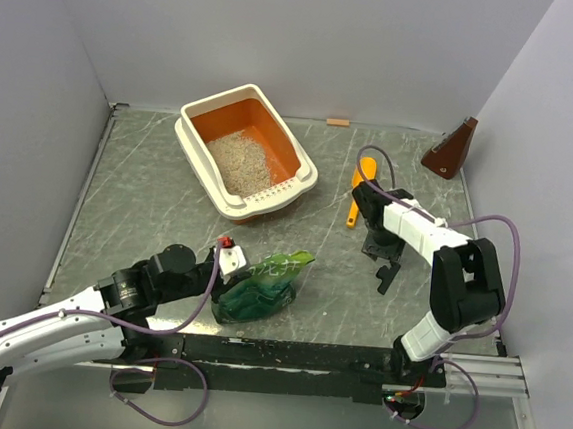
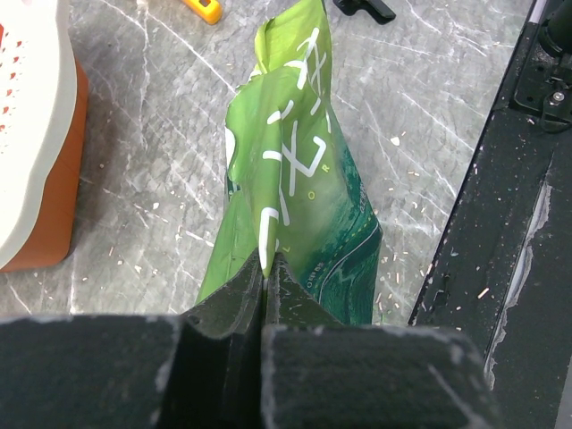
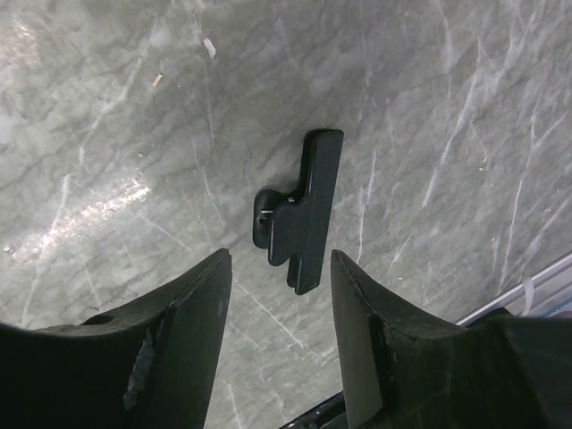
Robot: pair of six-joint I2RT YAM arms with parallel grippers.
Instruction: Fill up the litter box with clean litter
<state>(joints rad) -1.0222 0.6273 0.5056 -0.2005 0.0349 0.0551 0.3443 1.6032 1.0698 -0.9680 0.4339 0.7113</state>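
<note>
Pinching one end of the floppy green bag [image 2: 295,197], the left gripper [image 2: 266,273] is squeezing its jaws tight. The right gripper [image 3: 280,268] is hanging, jaws apart, over a black clip [image 3: 308,197]. Loose clean litter [image 1: 243,163] is lying in the litter box [image 1: 196,156].

The grey marbled table [image 1: 137,201] carried, among other things: litter box [image 1: 194,151] upper centre; green bag [image 1: 260,288] lower centre; orange scoop [image 1: 368,169] and black clip [image 3: 302,210] right.
</note>
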